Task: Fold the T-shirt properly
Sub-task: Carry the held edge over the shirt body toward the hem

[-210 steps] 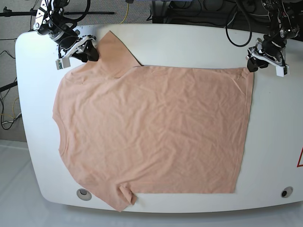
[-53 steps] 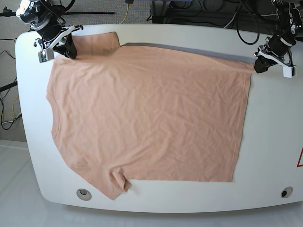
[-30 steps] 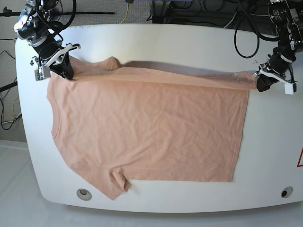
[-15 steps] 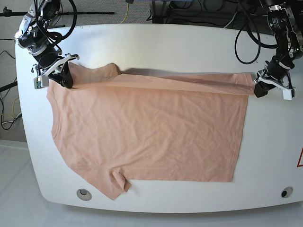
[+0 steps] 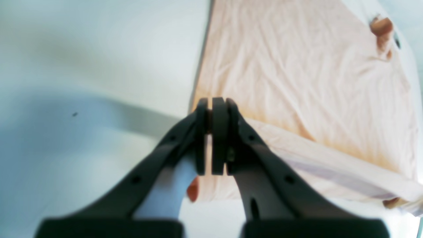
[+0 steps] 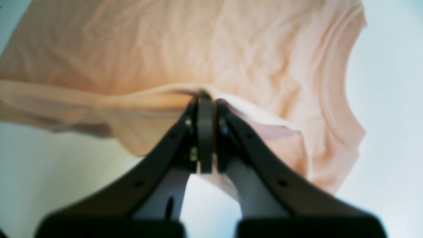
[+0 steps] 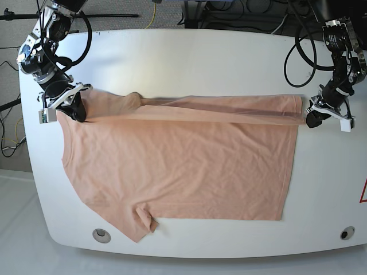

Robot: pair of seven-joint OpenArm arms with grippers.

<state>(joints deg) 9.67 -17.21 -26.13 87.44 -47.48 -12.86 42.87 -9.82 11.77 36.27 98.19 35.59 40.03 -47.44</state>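
The peach T-shirt (image 7: 178, 166) lies on the white table (image 7: 200, 63), neck (image 7: 64, 143) to the left, hem to the right. Its far edge is lifted and pulled taut as a band between both grippers, over the shirt's body. My right gripper (image 7: 77, 110) is shut on the shirt's far shoulder corner; the right wrist view shows it (image 6: 205, 132) pinching a fold of cloth (image 6: 198, 49). My left gripper (image 7: 312, 119) is shut on the far hem corner; the left wrist view shows it (image 5: 211, 135) closed at the cloth's (image 5: 297, 76) edge.
The near sleeve (image 7: 140, 223) lies bunched close to the table's front edge. Round fittings sit at the front corners (image 7: 101, 234) (image 7: 346, 233). Cables and stands hang behind the table's far edge (image 7: 241, 17). A red mark (image 7: 363, 192) is at the right edge.
Both grippers have moved toward the table's front, carrying the shirt's far edge with them. The far sleeve and edge now lie further over the shirt's body.
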